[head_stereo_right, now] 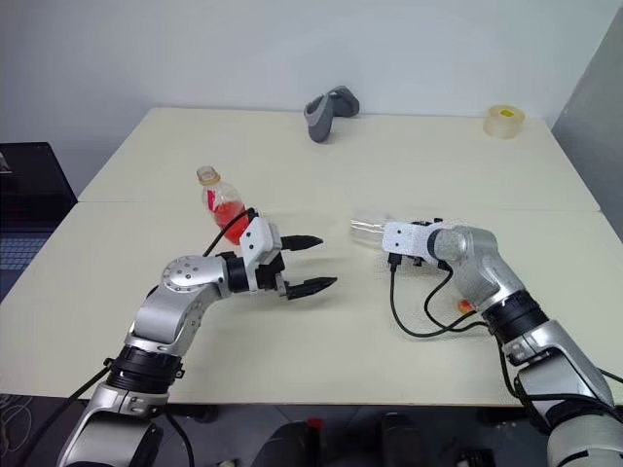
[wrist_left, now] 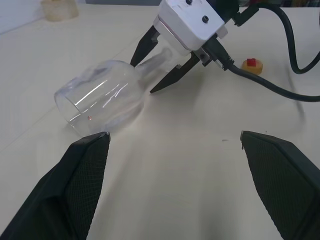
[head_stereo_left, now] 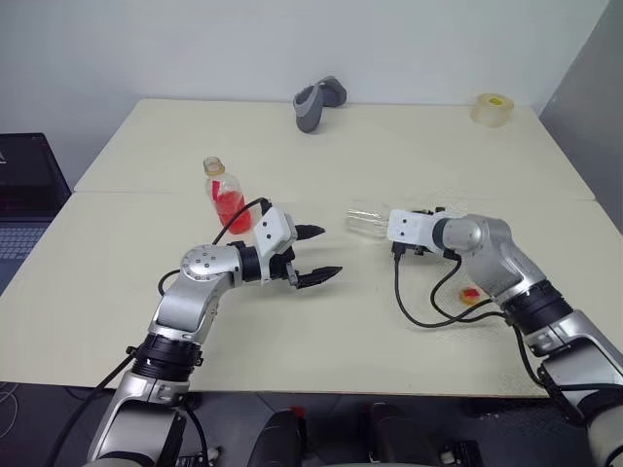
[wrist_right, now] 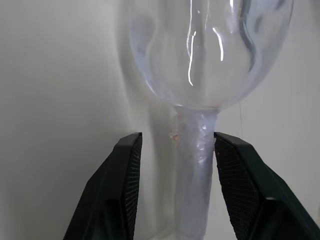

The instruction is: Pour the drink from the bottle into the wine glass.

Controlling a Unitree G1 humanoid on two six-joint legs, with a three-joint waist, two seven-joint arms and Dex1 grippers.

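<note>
The wine glass lies on its side on the table, its rim towards my left arm. My right gripper straddles the thin stem: one finger stands off it with a gap, the other sits right beside it, so the jaws are open. The bottle stands upright and uncapped behind my left arm, with the red drink in its lower half. My left gripper is open and empty, pointing across the table at the glass bowl. The red-and-yellow cap lies on the table by my right forearm.
A grey curved object sits at the table's far edge and a tape roll at the far right corner. A laptop stands off the table's left side. A black cable loops on the table under my right wrist.
</note>
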